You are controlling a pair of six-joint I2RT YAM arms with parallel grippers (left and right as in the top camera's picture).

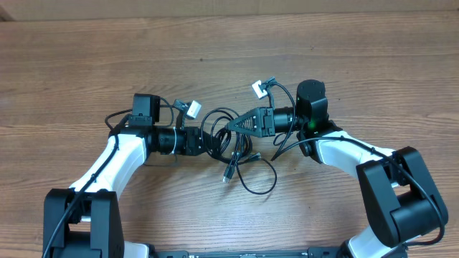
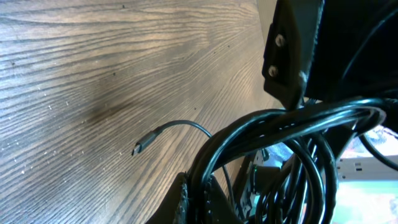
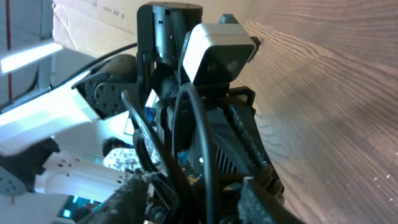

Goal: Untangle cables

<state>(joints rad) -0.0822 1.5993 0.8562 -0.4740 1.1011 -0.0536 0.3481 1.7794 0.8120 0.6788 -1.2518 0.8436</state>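
Note:
The cables (image 1: 224, 136) are thin black cords bunched in loops between my two grippers at the table's middle. One loop (image 1: 259, 180) trails toward the front, and a plug end (image 1: 227, 176) hangs above the wood. My left gripper (image 1: 208, 142) is shut on several strands of the bundle, and in the left wrist view the cables (image 2: 292, 124) run up out of the pinched left gripper (image 2: 198, 200). My right gripper (image 1: 231, 129) reaches into the bundle from the right. In its own view the right gripper (image 3: 193, 205) has its pads apart, with cable strands (image 3: 208, 155) passing between them.
The wooden table (image 1: 86, 64) stretches round the tangle. A loose plug end (image 2: 140, 148) hangs above the wood in the left wrist view. The left arm's white camera (image 3: 214, 53) sits close in front of the right gripper. White cameras sit on the arms' wrists.

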